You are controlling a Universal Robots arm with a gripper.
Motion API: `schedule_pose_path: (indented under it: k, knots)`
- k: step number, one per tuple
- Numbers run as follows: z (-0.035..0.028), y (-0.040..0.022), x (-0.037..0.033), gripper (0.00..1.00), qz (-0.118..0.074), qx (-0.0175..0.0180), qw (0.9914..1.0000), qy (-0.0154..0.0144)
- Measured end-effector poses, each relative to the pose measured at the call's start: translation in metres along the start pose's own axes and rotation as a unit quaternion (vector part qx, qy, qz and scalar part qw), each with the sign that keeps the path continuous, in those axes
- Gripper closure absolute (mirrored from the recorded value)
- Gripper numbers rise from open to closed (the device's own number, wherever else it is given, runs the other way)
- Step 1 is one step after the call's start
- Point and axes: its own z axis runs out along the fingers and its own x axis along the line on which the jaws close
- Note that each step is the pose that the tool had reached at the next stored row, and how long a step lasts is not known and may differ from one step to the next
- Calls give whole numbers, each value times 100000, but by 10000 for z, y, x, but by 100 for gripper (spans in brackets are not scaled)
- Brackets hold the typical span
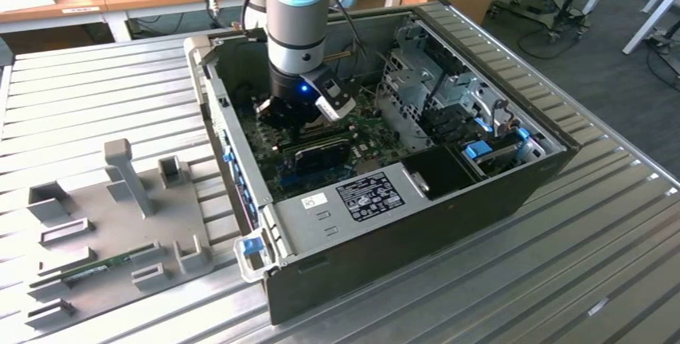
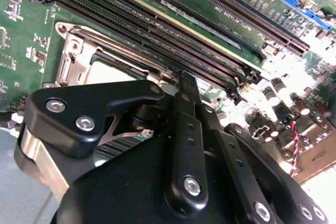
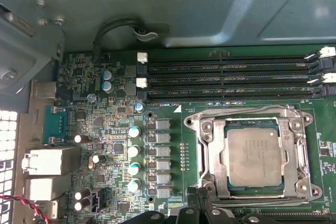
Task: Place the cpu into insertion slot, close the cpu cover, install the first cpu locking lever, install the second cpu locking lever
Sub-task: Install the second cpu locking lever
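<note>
bench: a ribbed metal bench (image 1: 95,89) carries an open computer case (image 1: 510,177) lying on its side, so the arm can come down on the board from above; desks stand behind it
claw: the claw (image 2: 185,85) is down inside the case, its tip just above the board at the socket's edge; the fingertips seem pressed together with nothing between them, so I judge it clenched and empty
cpu: the cpu (image 3: 253,156) already lies flat in the insertion slot (image 3: 210,150), just below and beside the claw tip, its pale face upward and square to the frame
cpu cover: the cpu cover (image 3: 299,150) appears to lie down around the chip, whose face shows through its window; whether it is fully closed I cannot tell
locking levers: not clearly made out from here
memory slots: long black memory slots (image 3: 231,77) run just beyond the socket from the claw
</note>
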Motion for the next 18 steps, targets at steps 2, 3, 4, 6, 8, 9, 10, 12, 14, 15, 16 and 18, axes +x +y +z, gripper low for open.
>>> schedule_pose_path:
  k: [2, 3, 4, 6, 8, 9, 10, 12, 14, 15, 16, 18]
  knots:
    - [1, 1, 1, 90, 2, 141, 100000, -9]
    - [1, 1, 1, 90, 1, 348, 99999, -22]
    - [2, 1, 0, 90, -12, 579, 99998, -36]
    - [1, 0, 0, 90, -23, 678, 99998, -29]
    - [0, 0, 0, 90, -26, 687, 99998, -27]
    - [-2, 1, 0, 90, -25, 691, 99998, -27]
    - [-9, 1, -1, 90, -23, 693, 99998, -38]
    - [-40, 6, -1, 90, -25, 700, 99998, -33]
    - [-84, 10, -2, 90, -23, 771, 99997, -21]
    - [-101, 12, -3, 90, -24, 780, 99997, -22]
    - [-115, 13, -3, 90, -24, 784, 99997, -23]
    - [-147, 17, -4, 90, -23, 800, 99997, -17]
